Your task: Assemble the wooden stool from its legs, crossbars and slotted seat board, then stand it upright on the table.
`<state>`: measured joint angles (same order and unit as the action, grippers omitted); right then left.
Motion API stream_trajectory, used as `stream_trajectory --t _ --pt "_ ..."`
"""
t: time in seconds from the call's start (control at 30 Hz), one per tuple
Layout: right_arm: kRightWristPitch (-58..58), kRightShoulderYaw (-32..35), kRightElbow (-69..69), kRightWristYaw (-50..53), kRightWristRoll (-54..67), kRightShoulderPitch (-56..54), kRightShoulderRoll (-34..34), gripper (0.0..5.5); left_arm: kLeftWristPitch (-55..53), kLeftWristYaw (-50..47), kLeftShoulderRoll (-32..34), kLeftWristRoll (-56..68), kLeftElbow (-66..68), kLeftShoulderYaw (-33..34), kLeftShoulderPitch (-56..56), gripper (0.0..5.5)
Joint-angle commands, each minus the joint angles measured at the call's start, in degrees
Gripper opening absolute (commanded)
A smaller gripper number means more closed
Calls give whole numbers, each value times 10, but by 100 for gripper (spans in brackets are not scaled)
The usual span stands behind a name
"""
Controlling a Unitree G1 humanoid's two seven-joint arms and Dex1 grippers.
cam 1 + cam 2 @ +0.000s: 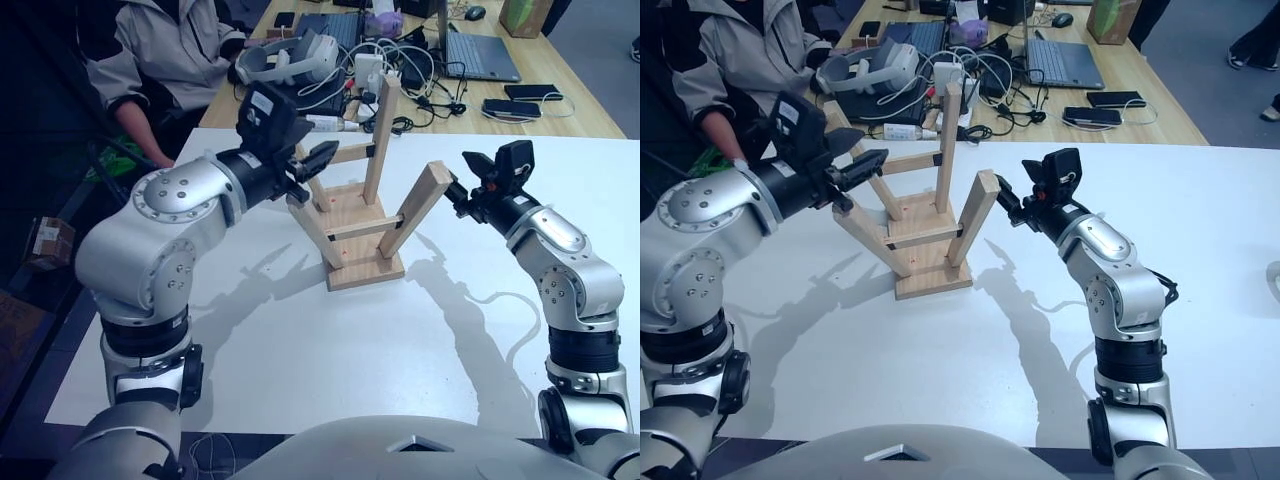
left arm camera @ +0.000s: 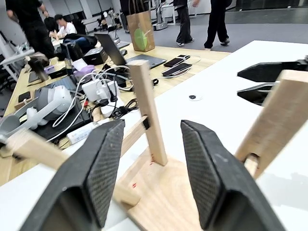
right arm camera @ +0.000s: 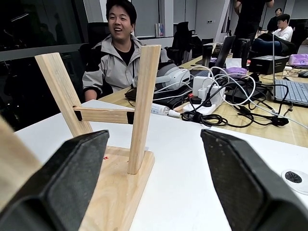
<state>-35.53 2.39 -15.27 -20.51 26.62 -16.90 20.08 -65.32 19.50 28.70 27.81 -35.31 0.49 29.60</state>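
The left pincer (image 1: 312, 172) is released: in its wrist view the two black pads (image 2: 103, 173) stand well apart. It hangs at the tops of the stool's two left legs. The near left leg (image 1: 316, 228) slants up to its lower finger; whether they touch cannot be told.

The right pincer (image 1: 462, 180) is likewise released, its pads (image 3: 240, 178) spread wide. It sits at the top end of the right leg (image 1: 422, 208). That leg lies just outside one finger, not in the gap between them.

The stool (image 1: 355, 215) stands upside down near the middle of the white surface (image 1: 330, 360). Its seat (image 1: 368, 268) lies flat on it and four legs point up. The far leg (image 1: 379, 135) is about upright; the others lean outward. A low crossbar (image 1: 356, 228) joins the two near legs, and a higher crossbar (image 1: 349, 153) runs from the far leg toward the left pincer.

Behind lies a wooden surface (image 1: 575, 110) with a headset (image 1: 285, 58), a laptop (image 1: 480, 55), cables (image 1: 400, 60) and phones (image 1: 512, 107).
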Motion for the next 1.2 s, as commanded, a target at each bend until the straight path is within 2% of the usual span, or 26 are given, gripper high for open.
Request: stream_trajectory --t 0.03,0.17,0.27,0.33,0.4,0.5,0.6,0.67,0.73,0.83,0.97,1.07,1.2 --pt "-4 1 0 -3 -4 -5 0 357 -2 -24 -49 0 60 13 -9 211" --pt "0 9 7 -5 -9 -10 6 357 12 -55 -103 29 62 77 33 211" --pt "15 40 30 -7 -12 -27 25 357 5 -63 -123 63 47 119 44 211" --pt "21 65 45 -13 -5 -42 36 357 -1 -56 -106 76 39 138 35 211" --pt "16 95 49 -38 23 -55 51 357 -1 -27 -48 74 36 153 -2 211" --pt "-42 146 31 -116 125 -59 89 357 14 15 21 68 55 183 -66 211" --pt "-154 237 9 -140 384 -94 106 357 52 28 58 28 99 163 -119 211" --pt "-193 232 -23 -141 499 -86 102 357 60 19 41 21 106 148 -124 211" --pt "-213 183 -60 -150 516 -51 92 357 63 9 19 21 103 134 -119 211" --pt "-225 77 -81 -161 475 -6 69 357 73 -10 -7 15 111 117 -106 211" --pt "-170 -33 -40 -159 323 17 61 357 80 -23 -23 11 123 105 -92 211" --pt "-103 -32 23 -125 234 3 42 357 82 -26 -28 7 122 96 -101 211" --pt "-6 32 128 -62 151 -44 27 357 86 -28 -29 4 119 82 -111 211"
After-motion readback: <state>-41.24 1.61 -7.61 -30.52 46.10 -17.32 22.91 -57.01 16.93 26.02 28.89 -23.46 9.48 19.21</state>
